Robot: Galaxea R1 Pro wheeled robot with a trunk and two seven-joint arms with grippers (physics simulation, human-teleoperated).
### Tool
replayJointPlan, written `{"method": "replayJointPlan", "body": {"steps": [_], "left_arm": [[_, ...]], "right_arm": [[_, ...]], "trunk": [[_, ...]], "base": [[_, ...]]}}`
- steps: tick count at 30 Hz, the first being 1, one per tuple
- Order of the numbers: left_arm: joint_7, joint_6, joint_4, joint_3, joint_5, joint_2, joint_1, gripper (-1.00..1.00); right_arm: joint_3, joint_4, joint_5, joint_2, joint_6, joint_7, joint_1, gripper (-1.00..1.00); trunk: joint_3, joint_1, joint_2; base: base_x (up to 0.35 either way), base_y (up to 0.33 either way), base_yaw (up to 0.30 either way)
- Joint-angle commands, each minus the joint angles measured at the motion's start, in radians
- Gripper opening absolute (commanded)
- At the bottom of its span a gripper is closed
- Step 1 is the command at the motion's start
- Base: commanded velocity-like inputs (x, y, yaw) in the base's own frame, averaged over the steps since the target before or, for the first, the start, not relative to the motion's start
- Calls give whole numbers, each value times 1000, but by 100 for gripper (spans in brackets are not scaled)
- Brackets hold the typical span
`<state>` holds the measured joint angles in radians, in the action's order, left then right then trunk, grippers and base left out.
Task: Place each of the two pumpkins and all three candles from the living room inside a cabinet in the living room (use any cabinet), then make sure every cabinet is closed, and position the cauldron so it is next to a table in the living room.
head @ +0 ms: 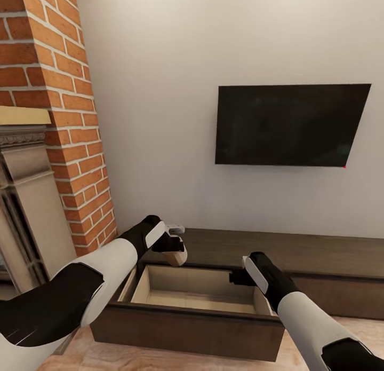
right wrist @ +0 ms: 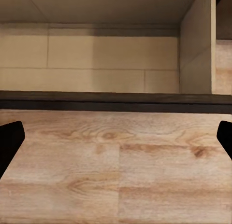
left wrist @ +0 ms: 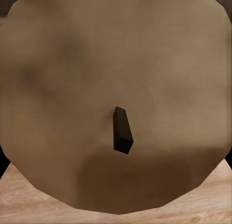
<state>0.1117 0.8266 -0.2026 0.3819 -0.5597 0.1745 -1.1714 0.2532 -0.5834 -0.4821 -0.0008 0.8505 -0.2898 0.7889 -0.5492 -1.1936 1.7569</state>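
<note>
**Over the open drawer — candle held above it**

Against the wall under the black TV (head: pixel 292 124), the long dark cabinet (head: pixel 298 251) has one drawer (head: pixel 192 291) pulled out, its pale inside showing and nothing visible in it. Brick fireplace column (head: pixel 64 120) stands to the left.

Left gripper (head: pixel 173 248) hangs over the drawer's back left corner with a tan candle (head: pixel 176 258) clamped between its fingers. In the left wrist view the candle's flat end (left wrist: pixel 116 89) sits right up against the lens, short dark wick (left wrist: pixel 122 130) pointing at the camera, wood floor past its edge. Fingers closed on the candle's sides, wick end facing back toward the wrist.

Right gripper (head: pixel 238 277) hovers at the drawer's right side, near the front rim. Its two dark fingertips (right wrist: pixel 10 142) sit at opposite edges of the right wrist view — spread wide, nothing between them, with floor planks and the drawer's pale wall ahead.

Handling guess: the candle looks stubby, rigid, light, likely a bit waxy and slick. A hold across the middle of its round side seems right; squeezing near an end could let it squirt out. Being round, it may roll once released, so setting it low on the drawer floor looks wiser than dropping it.
</note>
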Motion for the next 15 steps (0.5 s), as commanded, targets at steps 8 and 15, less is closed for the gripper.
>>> {"method": "replayJointPlan", "body": {"steps": [8,15], "left_arm": [[9,1,8,4,-9,0,-1,-100],[9,2,10,4,-9,0,-1,-100]], "right_arm": [[9,-1,-7,1,2,-9,1,100],[11,-1,-7,1,2,-9,1,100]], "trunk": [[-26,-31,57],[-52,-58,106]], "base": [[0,0,0],[0,0,27]]}}
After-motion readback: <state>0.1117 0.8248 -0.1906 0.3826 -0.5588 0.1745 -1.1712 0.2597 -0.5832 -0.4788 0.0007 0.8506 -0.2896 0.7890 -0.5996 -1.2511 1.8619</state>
